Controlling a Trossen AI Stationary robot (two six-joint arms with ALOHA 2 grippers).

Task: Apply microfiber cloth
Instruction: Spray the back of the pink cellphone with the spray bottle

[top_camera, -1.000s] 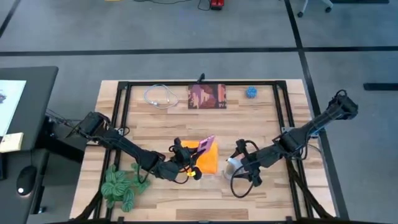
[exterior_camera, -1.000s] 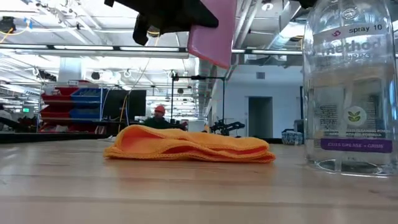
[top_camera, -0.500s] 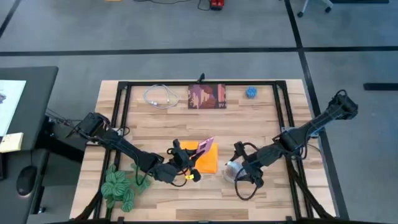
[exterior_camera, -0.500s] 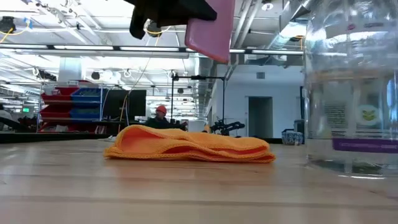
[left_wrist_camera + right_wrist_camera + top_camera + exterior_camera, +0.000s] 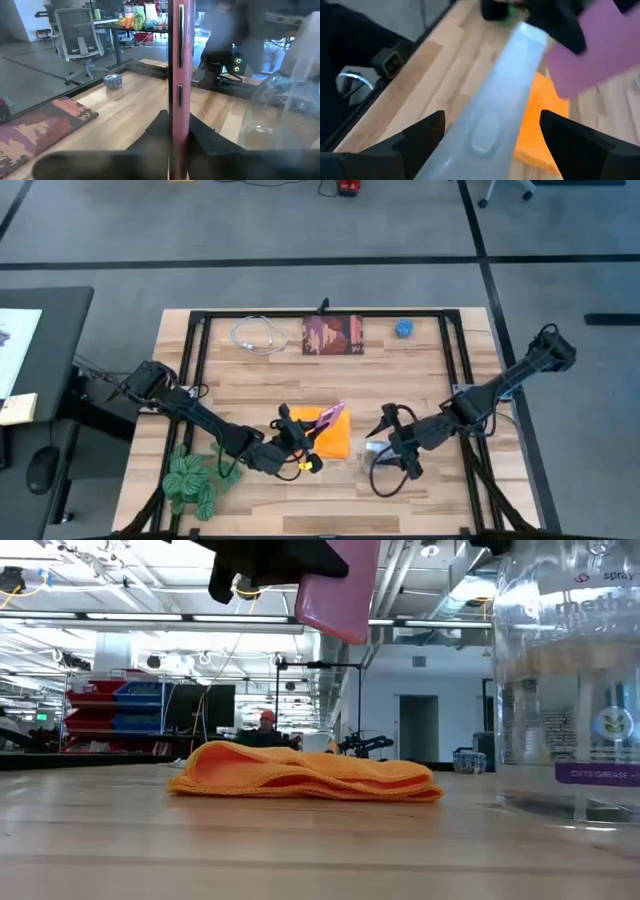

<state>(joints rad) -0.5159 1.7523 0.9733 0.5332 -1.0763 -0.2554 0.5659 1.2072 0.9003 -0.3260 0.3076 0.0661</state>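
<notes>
Microfiber cloth [image 5: 305,773] on wooden table [image 5: 300,850] | left end effector [image 5: 312,434] clamps pink phone [image 5: 340,590] | right end effector [image 5: 383,442] is open around clear bottle [image 5: 570,680]

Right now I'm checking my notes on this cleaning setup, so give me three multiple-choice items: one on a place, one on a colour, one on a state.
1. Where is the microfiber cloth?
A. Flat on the table, below the raised phone
B. In the right pincer
C. Draped over the plant

2. What colour is the phone's case?
A. Green
B. Pink
C. White

3. What is the right pincer doing?
A. Shut and empty
B. Holding a cable
C. Open around the clear spray bottle

Answers: 1 A, the microfiber cloth rests on the table with the phone held above it by the left pincer. 2 B, the case shows pink in the low view. 3 C, the right pincer has the clear spray bottle between its fingers.
</notes>
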